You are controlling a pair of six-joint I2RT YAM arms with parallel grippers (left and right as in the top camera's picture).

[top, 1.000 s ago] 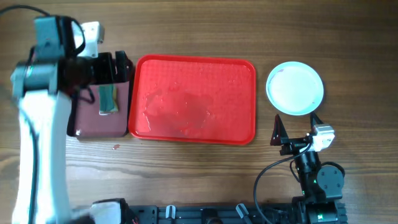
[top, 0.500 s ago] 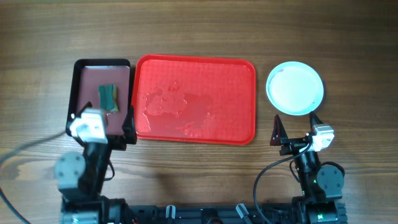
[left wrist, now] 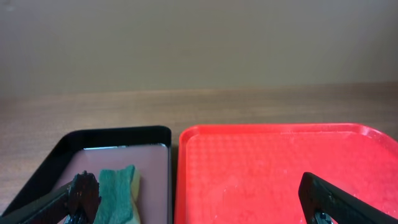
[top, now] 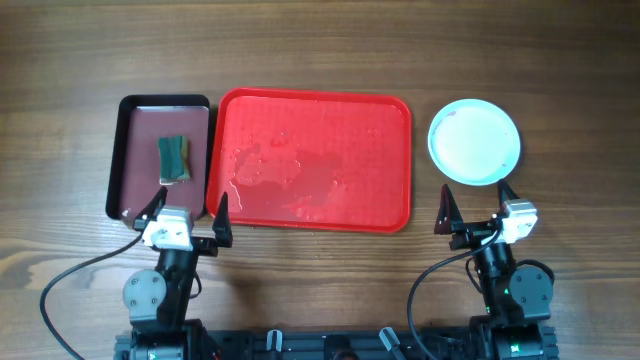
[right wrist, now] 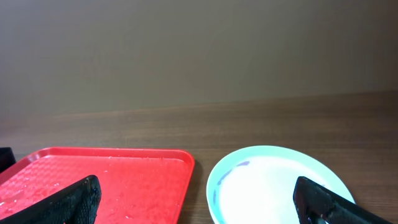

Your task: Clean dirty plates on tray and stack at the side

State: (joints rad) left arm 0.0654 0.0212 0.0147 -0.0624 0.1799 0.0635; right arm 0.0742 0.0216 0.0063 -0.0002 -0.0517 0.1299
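Red tray (right wrist: 106,177) at left, pale plate (right wrist: 273,186) just beside it; right claw (right wrist: 196,190) spread wide

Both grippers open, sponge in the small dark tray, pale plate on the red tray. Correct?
Not quite. In the overhead view the pale plate sits on the table, right of the red tray and apart from it. The sponge is in the small dark tray, and left gripper and right gripper are open.
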